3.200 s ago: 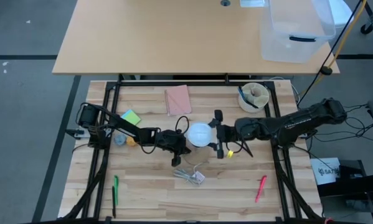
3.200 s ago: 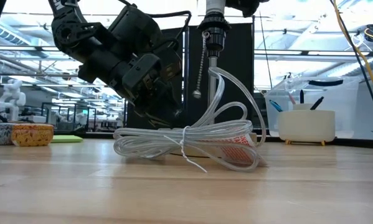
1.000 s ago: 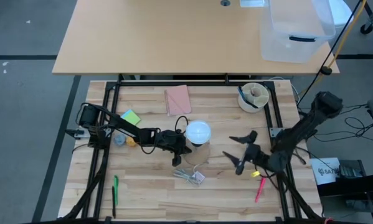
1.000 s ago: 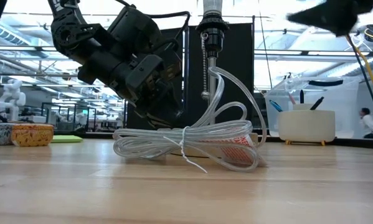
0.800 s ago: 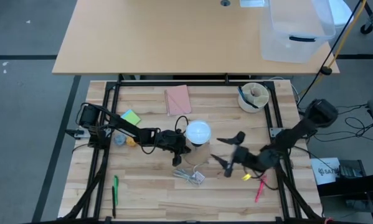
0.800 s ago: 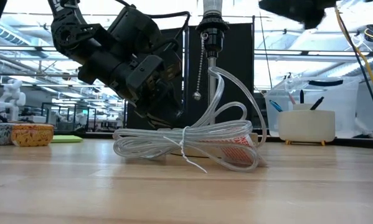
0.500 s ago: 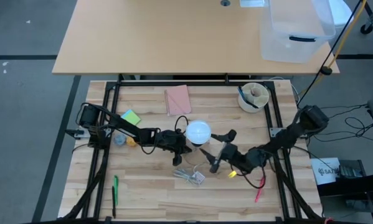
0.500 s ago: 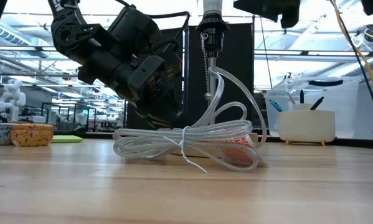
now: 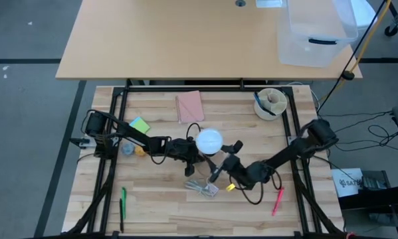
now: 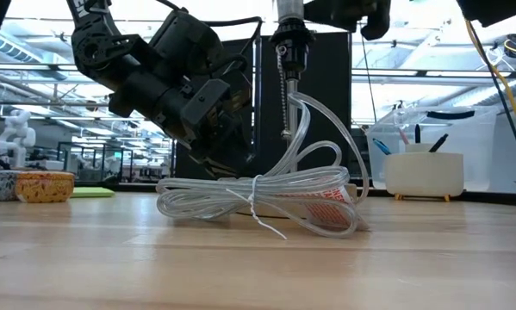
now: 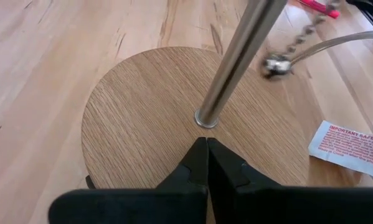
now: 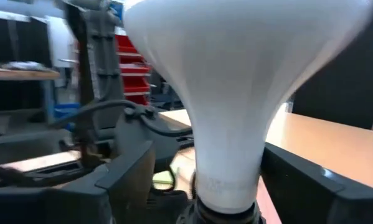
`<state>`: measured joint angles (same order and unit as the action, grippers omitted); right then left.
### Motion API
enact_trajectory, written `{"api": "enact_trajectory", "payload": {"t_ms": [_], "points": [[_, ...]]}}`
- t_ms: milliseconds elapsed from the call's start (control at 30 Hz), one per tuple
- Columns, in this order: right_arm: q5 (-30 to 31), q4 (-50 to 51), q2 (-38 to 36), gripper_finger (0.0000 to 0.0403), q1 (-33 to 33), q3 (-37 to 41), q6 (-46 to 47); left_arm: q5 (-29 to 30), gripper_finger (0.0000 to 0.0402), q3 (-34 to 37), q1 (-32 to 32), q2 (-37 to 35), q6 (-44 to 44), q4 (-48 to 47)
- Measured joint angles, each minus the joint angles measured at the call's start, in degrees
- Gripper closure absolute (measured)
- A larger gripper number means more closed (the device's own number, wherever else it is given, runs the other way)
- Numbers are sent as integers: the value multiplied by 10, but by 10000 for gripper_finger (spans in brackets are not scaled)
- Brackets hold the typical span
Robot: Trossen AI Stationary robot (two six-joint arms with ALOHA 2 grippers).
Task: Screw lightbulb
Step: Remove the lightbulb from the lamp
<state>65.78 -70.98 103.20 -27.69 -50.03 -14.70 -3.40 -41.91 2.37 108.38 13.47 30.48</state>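
Observation:
The white lightbulb stands upright in the black socket on top of a metal rod, which rises from a round wooden disc. My left gripper is shut, with its tips on the disc beside the rod's foot. My right gripper is open and level at the bulb's height. Its fingers stand on either side of the bulb's narrow neck, with a gap on each side. A pull chain hangs by the rod. My left gripper presses its shut fingertips on the wooden disc's top face, right by the foot of the rod. The fingers slant down from the table's left side. The disc lies flat on the table.
A coiled clear cord with a paper label lies just in front of the lamp. A pink notebook and a cup of pens lie at the far side. A red pen and a green pen lie near the front edge.
My right gripper has swung away to the right and come back to the lightbulb, which now stands between its fingers. The bulb, the lamp and my left gripper have kept still.

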Motion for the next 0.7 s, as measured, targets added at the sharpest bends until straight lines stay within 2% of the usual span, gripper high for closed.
{"api": "enact_trajectory", "payload": {"t_ms": [167,367,600,700], "points": [[19,0,9,176,4,-8,-19,0,401,0,0,0,1,0],[24,1,3,262,4,-8,-29,0,401,0,0,0,0,0],[17,5,0,266,2,-8,-40,-1,401,0,0,0,0,0],[1,41,-11,266,3,-5,-27,-2,401,0,0,0,0,0]]}}
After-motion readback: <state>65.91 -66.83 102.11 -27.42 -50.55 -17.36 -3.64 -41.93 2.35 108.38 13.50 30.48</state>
